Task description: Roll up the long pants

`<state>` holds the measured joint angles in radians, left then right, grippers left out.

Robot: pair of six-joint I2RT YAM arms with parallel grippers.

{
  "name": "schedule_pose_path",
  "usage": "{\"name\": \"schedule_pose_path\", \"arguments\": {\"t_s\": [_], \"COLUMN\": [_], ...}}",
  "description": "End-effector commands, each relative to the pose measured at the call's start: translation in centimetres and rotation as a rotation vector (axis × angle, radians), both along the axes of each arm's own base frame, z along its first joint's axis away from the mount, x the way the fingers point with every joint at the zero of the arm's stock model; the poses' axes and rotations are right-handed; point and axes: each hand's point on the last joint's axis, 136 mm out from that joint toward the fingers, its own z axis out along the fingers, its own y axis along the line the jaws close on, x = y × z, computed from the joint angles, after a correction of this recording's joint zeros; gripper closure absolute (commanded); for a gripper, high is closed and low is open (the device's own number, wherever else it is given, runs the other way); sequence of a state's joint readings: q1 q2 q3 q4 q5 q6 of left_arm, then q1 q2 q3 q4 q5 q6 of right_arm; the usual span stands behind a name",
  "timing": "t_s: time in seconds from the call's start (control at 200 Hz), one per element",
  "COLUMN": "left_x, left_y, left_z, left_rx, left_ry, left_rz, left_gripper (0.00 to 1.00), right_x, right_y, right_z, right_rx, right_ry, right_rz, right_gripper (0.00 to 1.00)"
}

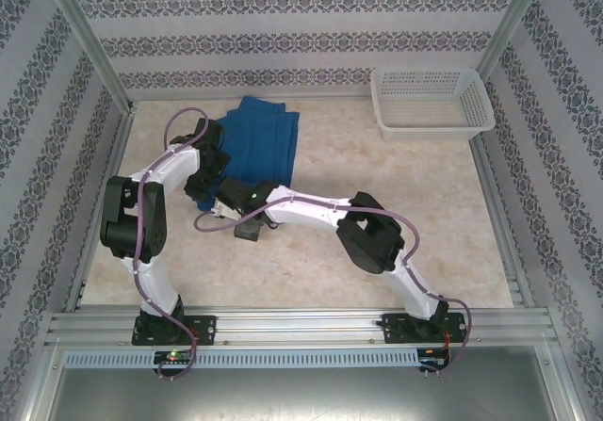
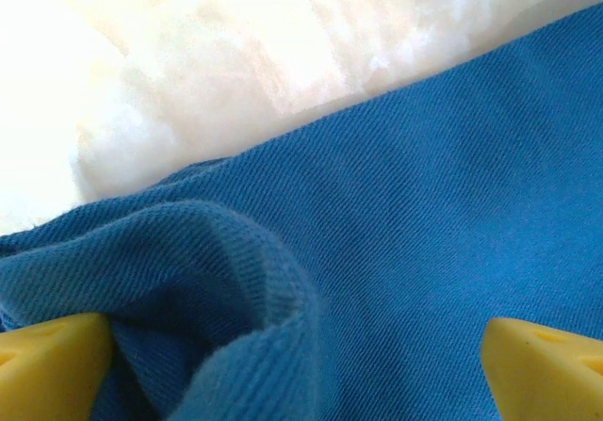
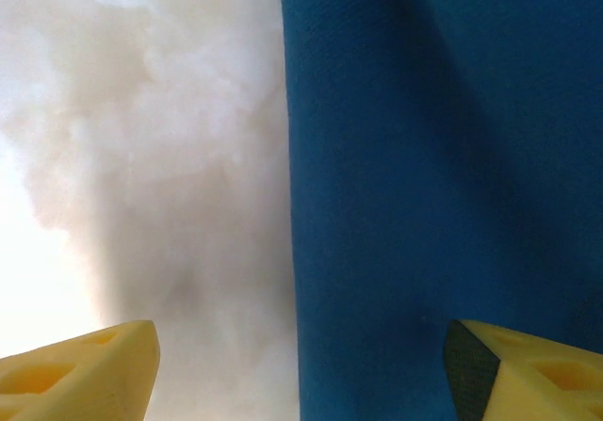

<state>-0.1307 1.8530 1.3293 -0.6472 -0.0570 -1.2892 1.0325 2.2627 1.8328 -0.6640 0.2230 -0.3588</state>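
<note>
Now your left tool point(image 2: 301, 374) stands wide open over the royal-blue soft fabric long pants point(image 2: 424, 204), a raised fold just beside one yellow finger point(image 2: 52, 364). Your right tool point(image 3: 301, 374), jaws also apart, straddles the pants' straight edge: blue cloth ahead of one finger, pale marbled tabletop point(image 3: 141, 157) ahead of the other.

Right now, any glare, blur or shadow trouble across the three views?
Top external: even light, sharp. Left wrist: table blown out white, long pants weave crisp. Right wrist: table hazy and bright at left, shadow darkens the long pants at right.
</note>
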Motion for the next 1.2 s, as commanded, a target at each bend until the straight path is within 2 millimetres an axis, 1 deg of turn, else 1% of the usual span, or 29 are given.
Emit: {"name": "schedule_pose_path", "arguments": {"t_s": [0.0,0.045,0.145,0.175,0.235,0.265,0.28,0.285,0.29,0.305,0.335,0.34,0.345,0.37,0.375,0.385,0.39,0.395,0.405,0.505,0.605,0.744,0.814,0.889,0.939,1.039,1.134,1.194], "left_x": [0.4,0.4,0.2,0.1,0.0,-0.1,-0.2,-0.2,-0.2,-0.3,-0.3,-0.3,-0.3,-0.4,-0.4,-0.5,-0.5,-0.5,-0.5,-0.4,0.5,2.0,2.4,2.5,2.2,1.4,0.1,-0.8], "left_y": [0.1,0.1,0.2,0.2,0.2,0.1,0.1,0.2,0.2,0.2,0.1,0.1,0.1,0.0,0.0,0.0,0.0,0.0,0.1,0.4,0.9,1.5,1.6,2.0,2.4,3.3,3.8,3.8], "left_z": [-0.2,-0.3,-0.2,-0.2,-0.2,-0.2,-0.2,-0.2,-0.2,-0.2,-0.2,-0.2,-0.2,-0.2,-0.2,-0.2,-0.2,-0.2,-0.1,0.6,1.9,4.3,5.4,6.6,7.3,8.4,8.9,9.0], "left_rx": [-0.015,-0.019,-0.025,-0.027,-0.032,-0.034,-0.035,-0.036,-0.036,-0.038,-0.042,-0.042,-0.044,-0.047,-0.047,-0.047,-0.048,-0.048,-0.048,-0.044,-0.036,-0.022,-0.014,-0.003,0.009,0.029,0.033,0.030], "left_ry": [0.002,0.006,0.009,0.011,0.012,0.012,0.013,0.013,0.013,0.011,0.007,0.008,0.008,0.006,0.006,0.007,0.007,0.008,0.005,-0.014,-0.046,-0.082,-0.101,-0.126,-0.131,-0.148,-0.154,-0.162], "left_rz": [-0.020,-0.022,-0.028,-0.030,-0.032,-0.034,-0.035,-0.034,-0.033,-0.033,-0.036,-0.037,-0.038,-0.039,-0.040,-0.041,-0.040,-0.040,-0.040,-0.046,-0.059,-0.089,-0.100,-0.106,-0.106,-0.097,-0.089,-0.089], "left_gripper": [0.00,0.00,0.00,0.00,0.00,0.00,0.00,0.00,0.00,0.00,0.00,0.00,0.00,0.00,0.00,0.00,0.00,0.00,0.00,0.00,0.00,0.00,0.00,0.00,0.00,0.00,0.00,0.00], "right_x": [2.4,3.2,5.5,5.9,6.9,7.4,7.6,7.6,7.8,8.0,8.3,8.3,8.4,8.5,8.6,8.7,8.8,8.8,8.8,9.2,8.2,5.2,3.4,1.2,-0.3,-2.7,-4.4,-5.0], "right_y": [1.0,1.3,2.0,2.2,2.5,2.7,2.7,2.7,2.7,2.7,2.7,2.7,2.8,2.7,2.7,2.7,2.7,2.7,2.7,2.3,1.9,1.1,0.7,0.2,0.1,-0.2,-0.4,-0.4], "right_z": [-0.7,-1.1,-1.1,-1.2,-1.2,-1.3,-1.3,-1.3,-1.4,-1.4,-1.5,-1.5,-1.5,-1.7,-1.7,-1.7,-1.7,-1.7,-1.7,-1.5,-0.7,0.8,1.4,2.7,3.5,5.1,6.1,6.8], "right_rx": [-0.047,-0.055,-0.051,-0.046,-0.032,-0.025,-0.023,-0.023,-0.021,-0.016,-0.008,-0.008,-0.003,0.006,0.007,0.012,0.016,0.016,0.021,0.046,0.061,0.081,0.091,0.105,0.129,0.161,0.157,0.157], "right_ry": [-0.117,-0.154,-0.246,-0.253,-0.271,-0.280,-0.282,-0.282,-0.281,-0.280,-0.268,-0.268,-0.264,-0.246,-0.244,-0.237,-0.231,-0.231,-0.227,-0.185,-0.126,-0.010,0.052,0.125,0.195,0.317,0.430,0.496], "right_rz": [0.033,0.043,0.048,0.047,0.055,0.057,0.059,0.059,0.060,0.060,0.059,0.059,0.059,0.057,0.055,0.053,0.052,0.052,0.050,0.033,0.023,-0.002,-0.011,-0.019,-0.018,-0.020,-0.021,-0.023], "right_gripper": [0.20,0.20,0.20,0.21,0.24,0.28,0.32,0.32,0.35,0.40,0.55,0.55,0.59,0.76,0.78,0.87,0.94,0.94,1.00,1.00,1.00,1.00,1.00,1.00,1.00,1.00,1.00,1.00]}}
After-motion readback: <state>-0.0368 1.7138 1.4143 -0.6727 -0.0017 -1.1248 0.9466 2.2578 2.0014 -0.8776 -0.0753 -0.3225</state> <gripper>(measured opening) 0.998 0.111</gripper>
